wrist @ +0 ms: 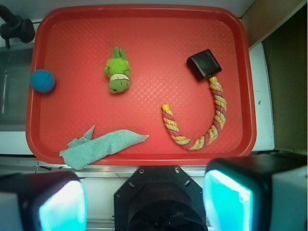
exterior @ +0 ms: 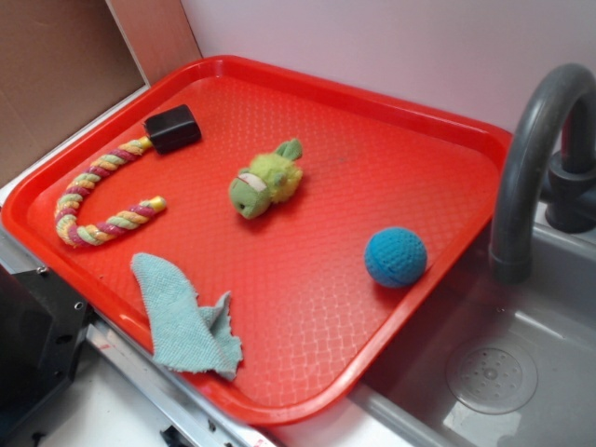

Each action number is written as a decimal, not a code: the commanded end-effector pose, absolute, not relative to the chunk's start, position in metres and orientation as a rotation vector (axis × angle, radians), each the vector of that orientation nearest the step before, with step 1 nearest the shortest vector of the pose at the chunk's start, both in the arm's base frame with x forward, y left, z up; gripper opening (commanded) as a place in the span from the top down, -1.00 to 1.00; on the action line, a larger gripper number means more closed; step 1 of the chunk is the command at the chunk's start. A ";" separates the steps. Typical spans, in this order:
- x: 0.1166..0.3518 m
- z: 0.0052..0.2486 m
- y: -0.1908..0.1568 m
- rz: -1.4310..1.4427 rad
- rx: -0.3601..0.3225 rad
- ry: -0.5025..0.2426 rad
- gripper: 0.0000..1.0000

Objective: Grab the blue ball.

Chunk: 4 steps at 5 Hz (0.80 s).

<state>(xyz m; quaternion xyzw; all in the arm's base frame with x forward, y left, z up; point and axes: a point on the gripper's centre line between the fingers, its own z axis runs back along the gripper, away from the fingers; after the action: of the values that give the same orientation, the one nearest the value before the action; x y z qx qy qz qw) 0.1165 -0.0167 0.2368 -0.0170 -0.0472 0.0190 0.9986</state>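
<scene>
From the exterior view, a red tray fills most of the scene, set beside a grey sink with a dark curved faucet. The blue ball sits on the tray near its edge on the sink side, to the left of the faucet's spout and touching nothing else. A green plush toy lies near the tray's middle, well apart from the ball. At the far corner there is a small black block, and a twisted rope toy curls away from it in a hook shape, one end just at the block. A pale teal cloth lies crumpled at the near edge, partly hanging over the rim. My pincer does not show here.

From the wrist view I look straight down on the tray. The ball is at the far left edge — right against the rim. The plush toy is upper middle, the block to the right with the rope curving beneath it, and the cloth along the lower edge. My pincer hangs at the bottom of the frame, outside the tray's near rim — its two fingers stand wide apart, holding nothing, far from the ball.
</scene>
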 end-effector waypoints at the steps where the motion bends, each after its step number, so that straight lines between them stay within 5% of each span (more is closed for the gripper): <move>1: 0.117 0.237 -0.017 0.038 -0.034 -0.094 -1.00; 3: 0.129 0.228 -0.016 -0.193 -0.003 -0.165 -1.00; 4: 0.142 0.216 -0.019 -0.381 -0.087 -0.237 -1.00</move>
<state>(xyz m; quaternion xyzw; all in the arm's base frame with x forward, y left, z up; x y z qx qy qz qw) 0.1377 -0.0207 0.2117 -0.0418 -0.1075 -0.1988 0.9732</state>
